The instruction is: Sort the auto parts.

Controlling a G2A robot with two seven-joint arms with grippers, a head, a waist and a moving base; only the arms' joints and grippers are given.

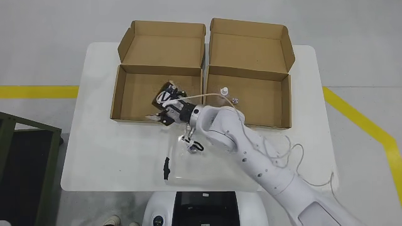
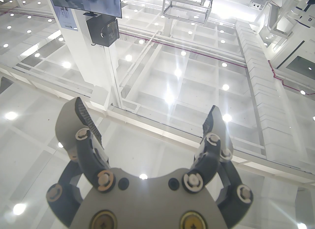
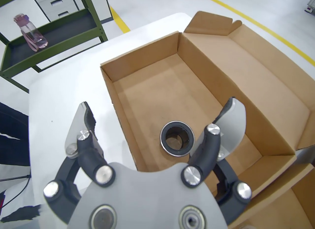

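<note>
Just below spread right end effector (image 3: 159,104), ring (image 3: 177,141), inside box (image 3: 147,62)

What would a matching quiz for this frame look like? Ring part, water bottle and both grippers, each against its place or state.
Things:
1. ring part
2. water bottle
3. left gripper
4. right gripper

Places or states:
A. jaws open, above the cardboard box
B. on a shelf of the green rack
C. jaws open, aimed at the ceiling
D. lying on the box floor

Pairs: 1-D; 2-B; 3-C; 4-A
</note>
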